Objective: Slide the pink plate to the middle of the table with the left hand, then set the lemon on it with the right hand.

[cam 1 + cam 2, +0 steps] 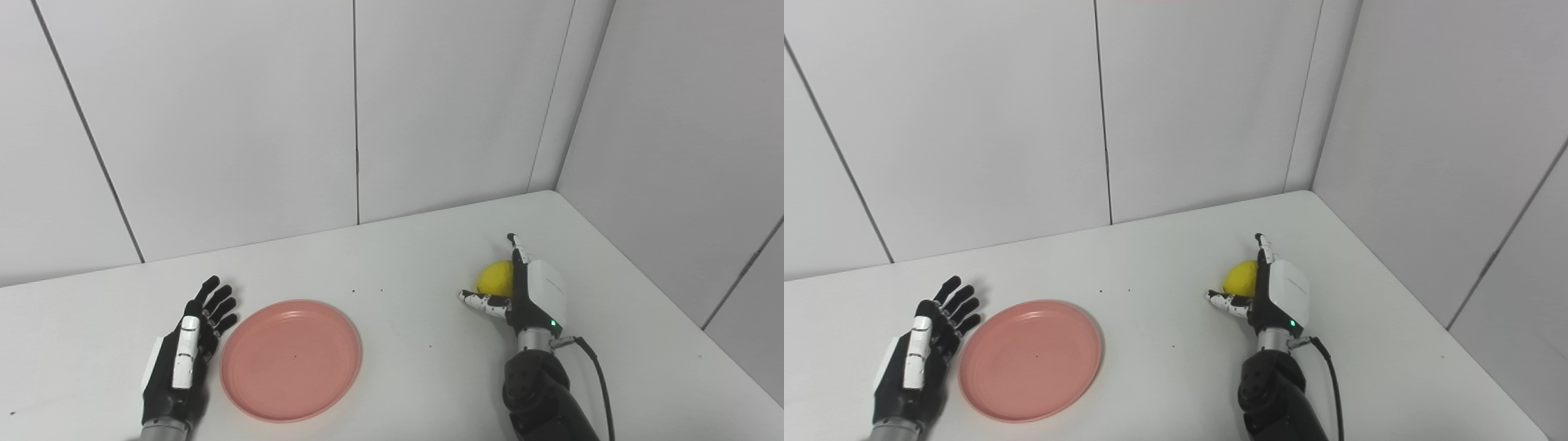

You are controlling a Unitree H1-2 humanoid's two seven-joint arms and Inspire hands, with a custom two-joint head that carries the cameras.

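Observation:
The pink plate [291,358] lies flat on the white table [404,257], left of centre and near the front edge. My left hand [184,349] rests just left of the plate's rim, open with its fingers spread and pointing away, holding nothing. The yellow lemon [495,277] sits on the table toward the right. My right hand [527,288] stands edge-on against the lemon's right side, fingers straight and thumb stretched out under the lemon's near side, open and not closed around it. Part of the lemon is hidden behind the hand.
White wall panels [355,110] rise behind the table, and a side wall [686,153] runs close along its right edge. A black cable [603,386] trails from the right wrist. Bare tabletop lies between the plate and the lemon.

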